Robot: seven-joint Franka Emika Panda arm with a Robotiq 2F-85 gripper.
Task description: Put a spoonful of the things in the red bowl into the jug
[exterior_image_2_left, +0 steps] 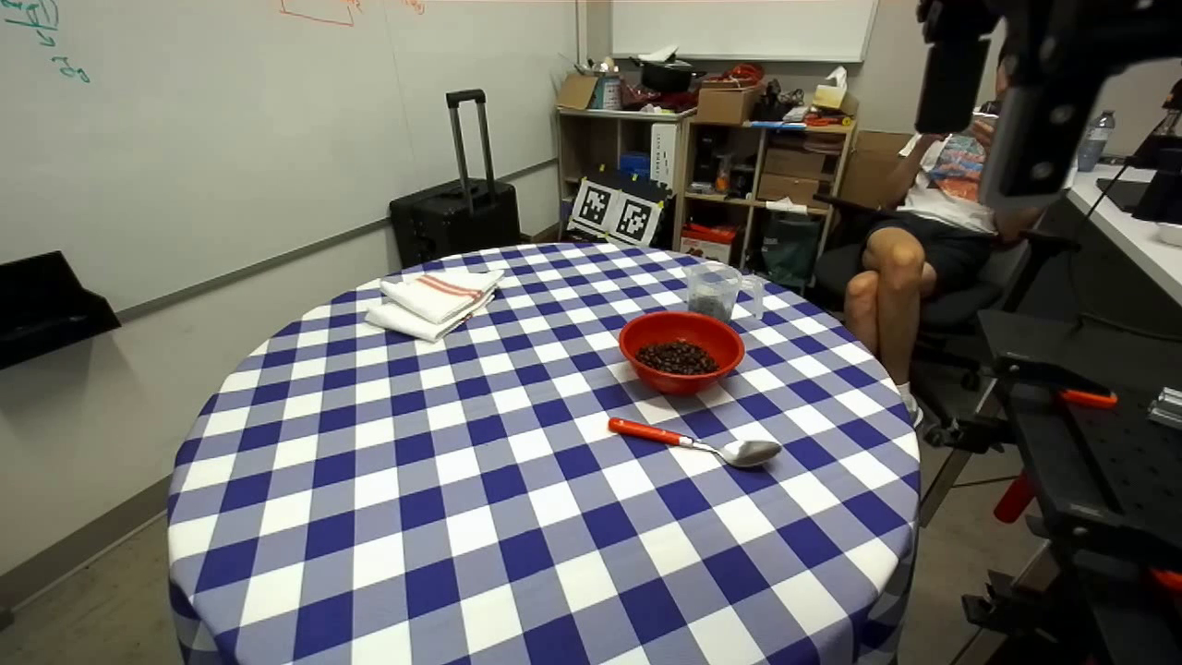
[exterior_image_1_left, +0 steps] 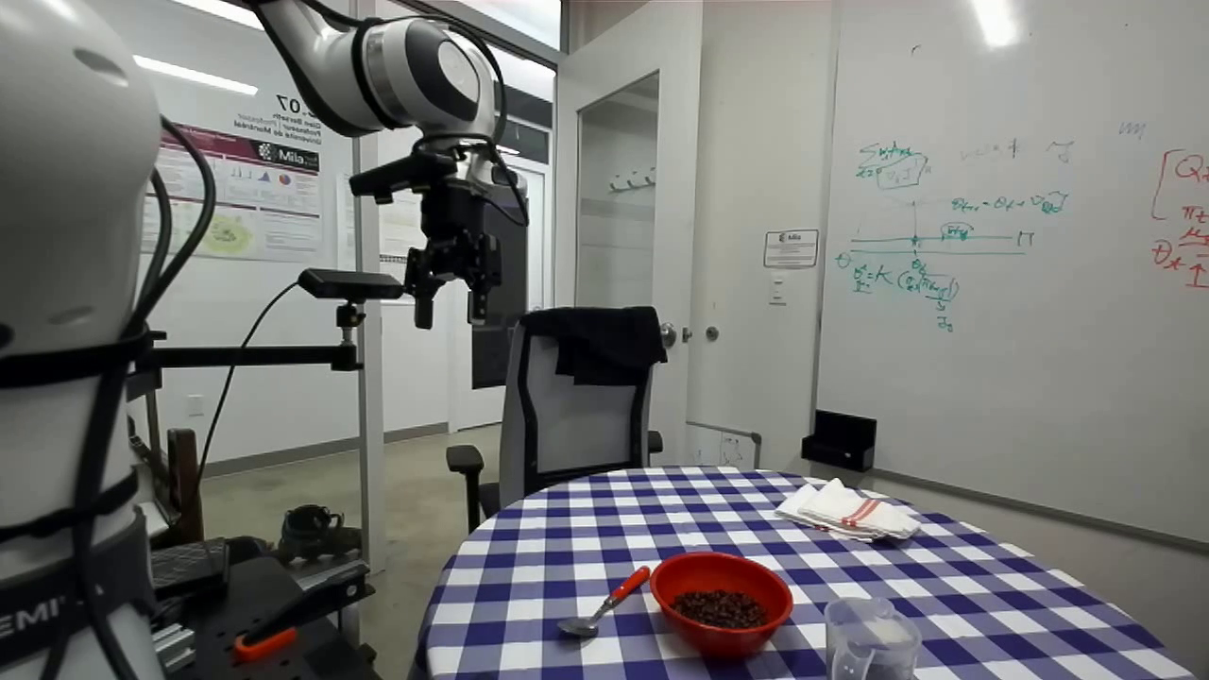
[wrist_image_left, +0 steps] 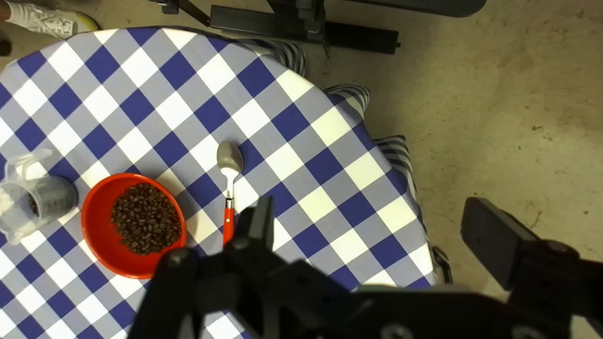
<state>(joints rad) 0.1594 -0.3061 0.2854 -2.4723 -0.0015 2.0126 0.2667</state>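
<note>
A red bowl (exterior_image_1_left: 725, 644) with dark brown beans (exterior_image_1_left: 720, 609) stands on the table; bowl (exterior_image_2_left: 681, 381) and beans (wrist_image_left: 146, 219) show in every view. A clear jug (exterior_image_1_left: 874, 652) stands beside the bowl, with some dark stuff inside; it also shows in an exterior view (exterior_image_2_left: 713, 284) and the wrist view (wrist_image_left: 55, 190). A spoon (exterior_image_2_left: 651, 432) with a red handle lies on the cloth next to the bowl; its handle end is partly hidden by a finger in the wrist view (wrist_image_left: 229, 216). My gripper (exterior_image_1_left: 451, 312) is open and empty, high above the table's edge; its fingers (wrist_image_left: 370, 207) are wide apart.
The round table (exterior_image_2_left: 406, 554) has a blue and white checked cloth. A folded white towel (exterior_image_2_left: 434, 303) lies on it. An office chair (exterior_image_1_left: 581, 425) stands behind the table. A black side bench (exterior_image_2_left: 1090, 453) and a seated person (exterior_image_2_left: 923, 240) are near the table.
</note>
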